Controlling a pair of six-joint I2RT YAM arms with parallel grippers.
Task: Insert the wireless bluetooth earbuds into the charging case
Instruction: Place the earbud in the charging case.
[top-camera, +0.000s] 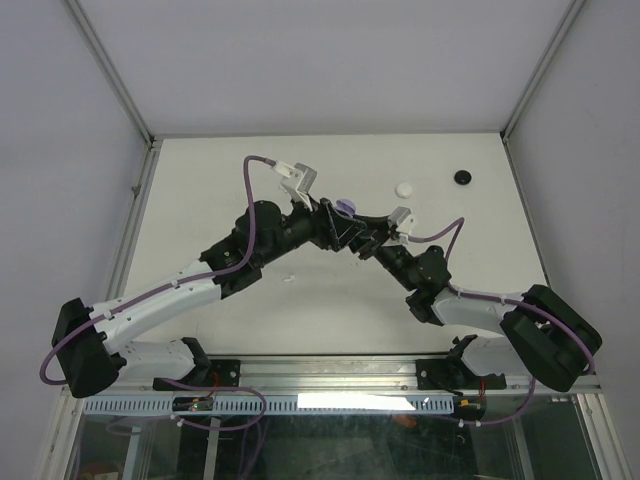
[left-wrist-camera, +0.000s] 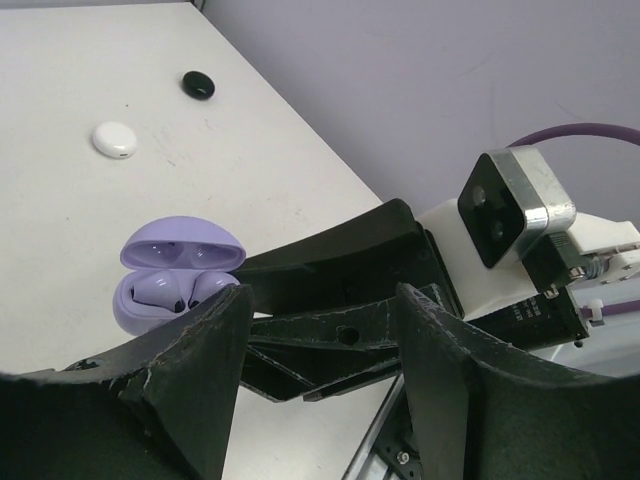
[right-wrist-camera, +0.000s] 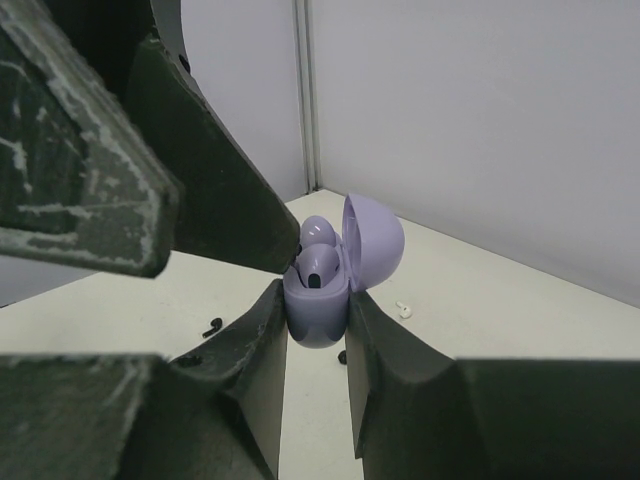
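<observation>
Lilac charging case (right-wrist-camera: 318, 305), lid flipped open, is pinched between the fingers of the right gripper (right-wrist-camera: 316, 330), around the middle of the white table (top-camera: 220, 180). Two lilac earbuds (right-wrist-camera: 320, 265) are seated in its wells. The left gripper (left-wrist-camera: 320, 335) is parked just beside it, jaws spread partway, nothing clamped. A tiny white earbud (right-wrist-camera: 403, 310) and a black earbud (right-wrist-camera: 212, 326) are scattered loose on the table nearby. A white puck (left-wrist-camera: 115, 139) and a black puck (left-wrist-camera: 198, 84) are sat further back.

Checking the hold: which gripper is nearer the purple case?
Right. The right gripper clamps the purple case; the left gripper hangs open close beside it.
</observation>
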